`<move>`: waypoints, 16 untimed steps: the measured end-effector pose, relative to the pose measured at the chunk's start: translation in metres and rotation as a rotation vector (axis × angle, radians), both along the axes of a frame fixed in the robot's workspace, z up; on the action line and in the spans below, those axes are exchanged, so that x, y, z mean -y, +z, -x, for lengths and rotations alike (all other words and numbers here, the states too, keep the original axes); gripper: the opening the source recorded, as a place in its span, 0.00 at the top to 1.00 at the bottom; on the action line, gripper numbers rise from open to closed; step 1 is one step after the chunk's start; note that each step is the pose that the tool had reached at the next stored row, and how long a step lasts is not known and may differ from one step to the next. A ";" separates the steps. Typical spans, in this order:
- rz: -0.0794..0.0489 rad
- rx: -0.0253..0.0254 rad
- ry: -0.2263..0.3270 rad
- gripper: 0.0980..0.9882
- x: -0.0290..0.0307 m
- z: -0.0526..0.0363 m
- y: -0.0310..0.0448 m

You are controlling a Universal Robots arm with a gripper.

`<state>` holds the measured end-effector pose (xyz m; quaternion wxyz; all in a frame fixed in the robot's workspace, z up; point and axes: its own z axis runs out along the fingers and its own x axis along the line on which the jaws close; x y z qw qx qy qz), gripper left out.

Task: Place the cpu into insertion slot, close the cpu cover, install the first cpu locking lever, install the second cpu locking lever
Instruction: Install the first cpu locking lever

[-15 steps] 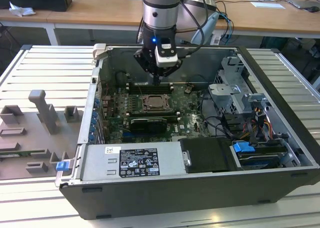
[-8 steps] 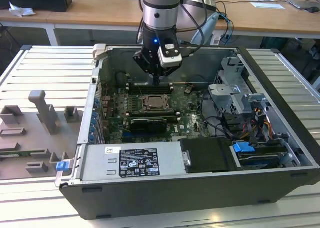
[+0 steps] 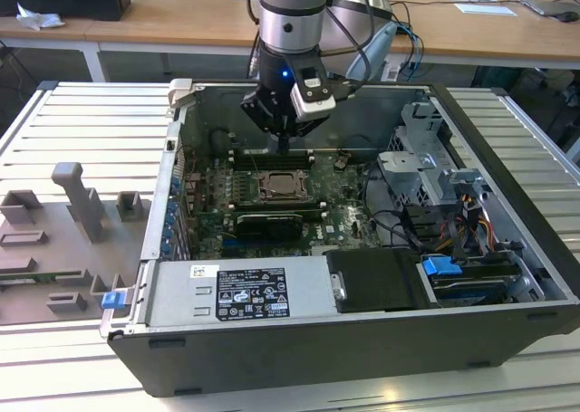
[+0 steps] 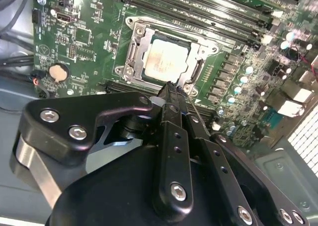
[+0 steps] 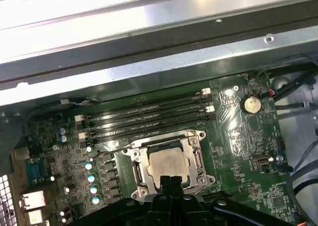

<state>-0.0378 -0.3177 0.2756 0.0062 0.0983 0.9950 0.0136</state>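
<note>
1. While the jaws hang just above the motherboard [image 4: 84, 42], they are clenched together, grasping nothing.
2. The cpu [image 4: 166, 57] sits in the insertion slot [image 3: 265, 195].
3. The cpu cover [image 4: 133, 54] lies flat around it.

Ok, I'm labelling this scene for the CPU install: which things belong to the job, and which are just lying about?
Job: pale silver square cpu; thin silver metal cpu cover frame; silver-rimmed square insertion slot; black claw.
Lying about: long black memory slots; round silver coin battery; grey plastic fixtures beside the case; blue plastic clip.
</note>
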 end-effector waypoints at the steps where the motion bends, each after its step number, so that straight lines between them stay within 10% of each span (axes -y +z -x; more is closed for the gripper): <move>1: 0.000 0.0000 0.009 0.99 0.0000 0.0000 0.0000; 12: 0.000 0.0010 0.187 0.99 0.0000 0.0001 -0.0003; 16: -0.002 0.0041 0.195 0.99 0.0000 0.0149 -0.0012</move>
